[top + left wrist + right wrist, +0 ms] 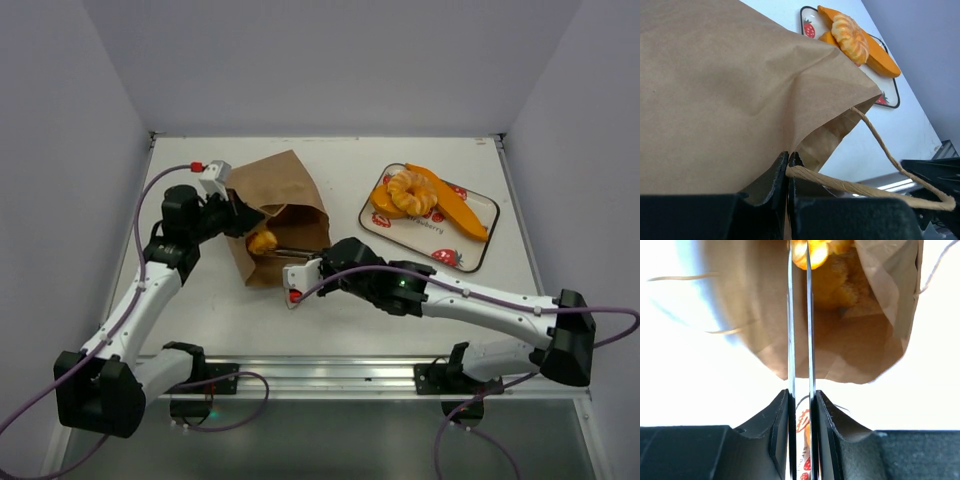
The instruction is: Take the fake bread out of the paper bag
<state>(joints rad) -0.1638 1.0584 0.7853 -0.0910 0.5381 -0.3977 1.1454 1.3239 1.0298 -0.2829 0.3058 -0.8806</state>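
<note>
One paper bag (285, 190), lying on its side on the table (400, 310), rim and handle (850, 187) pinched tight in the left gripper (788, 162), apparently to steady the mouth; bread (263, 241) just inside, met by tongs (791, 330) squeezed in the clenched right gripper (801, 400).

Probably a robotics lab, plain white walls (330, 60), white table (340, 310), bolted metal rail (330, 375)

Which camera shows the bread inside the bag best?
Right wrist: it looks straight into the open paper bag, with the bread large at the tips of the tongs, though cropped on top. Top external shows it small in the bag's mouth. Left wrist shows only the bag's outside.
</note>
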